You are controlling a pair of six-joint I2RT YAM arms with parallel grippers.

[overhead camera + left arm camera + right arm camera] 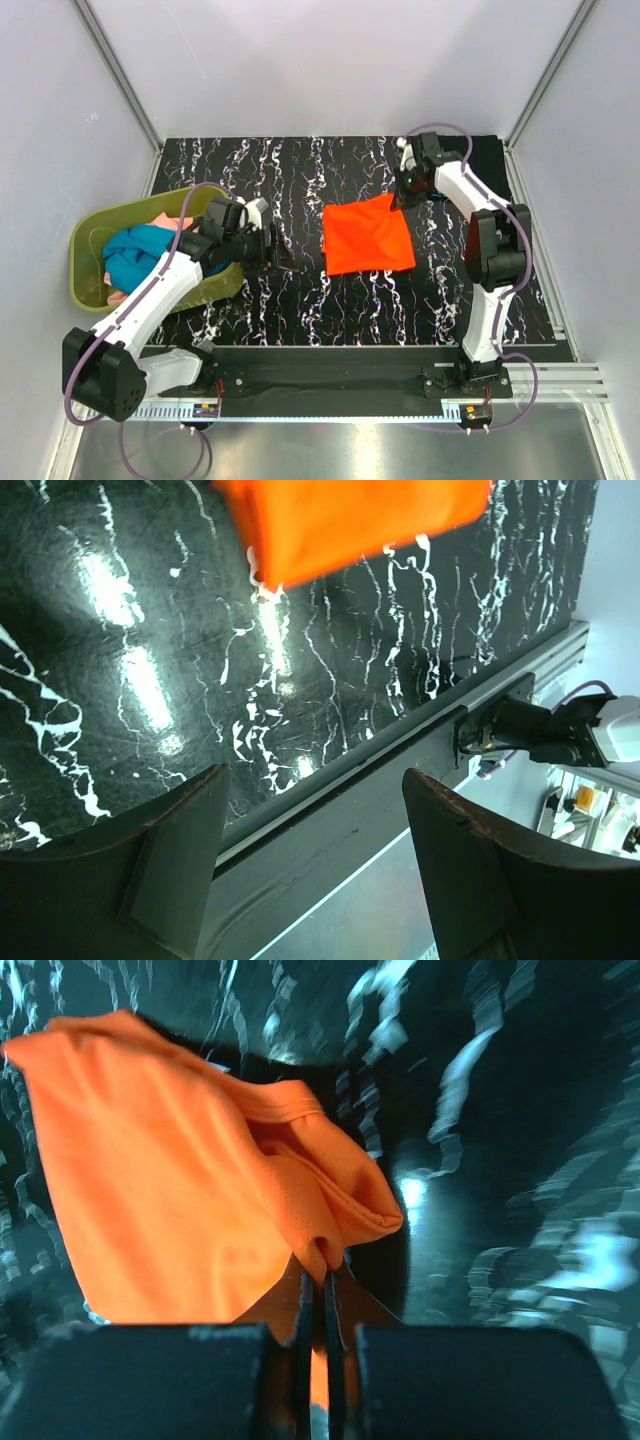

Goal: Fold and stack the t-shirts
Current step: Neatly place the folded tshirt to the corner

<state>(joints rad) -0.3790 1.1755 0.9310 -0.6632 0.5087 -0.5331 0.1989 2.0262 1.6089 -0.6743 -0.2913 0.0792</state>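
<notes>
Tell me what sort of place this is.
Probably a robotics lab test cell: plain white walls on aluminium framing, a black marbled table with the left arm and right arm bolted at its near edge, and a basket of shirts.

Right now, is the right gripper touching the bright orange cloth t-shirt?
Touching. The right wrist view shows the right gripper shut on a pinched fold at the edge of the bright orange cloth t-shirt.

One orange t-shirt (368, 238) (plus one basket (82, 262))
</notes>
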